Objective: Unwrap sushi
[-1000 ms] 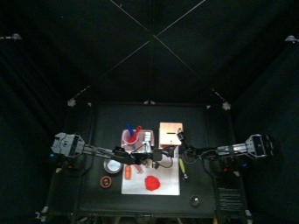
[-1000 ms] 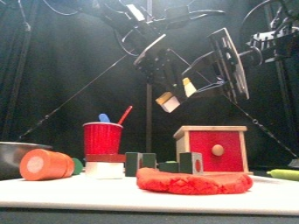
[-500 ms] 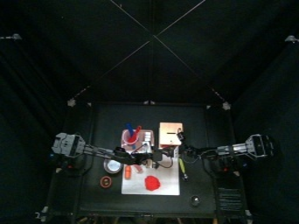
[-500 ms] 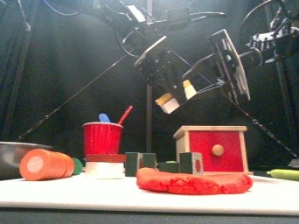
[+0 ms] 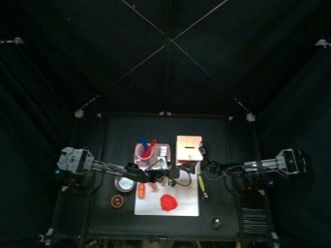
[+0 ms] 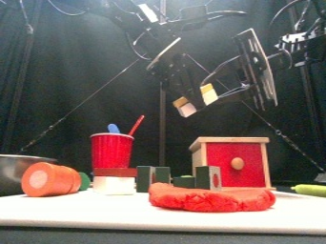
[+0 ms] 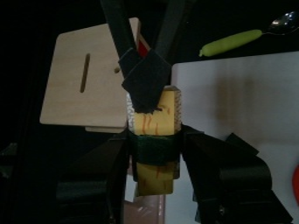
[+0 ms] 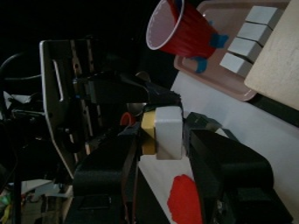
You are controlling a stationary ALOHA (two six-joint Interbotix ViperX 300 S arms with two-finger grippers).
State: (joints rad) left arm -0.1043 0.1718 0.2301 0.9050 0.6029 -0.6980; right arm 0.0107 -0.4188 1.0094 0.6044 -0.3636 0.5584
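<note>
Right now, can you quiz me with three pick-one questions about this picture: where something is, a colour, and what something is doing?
1. Where is the sushi? A on the floor; B up in the air; C outside the pen.
2. What colour is the cup? A red; B blue; C green.
3. The left end effector is: A empty; B holding the sushi; C holding the cup.

Answers: B, it hangs high in the front view; A, it is plainly red; B, its jaws clamp the sushi in the left wrist view.

Top: high, straight down. Front: table-level, close. Both share red cup [image 5: 145,150].
</note>
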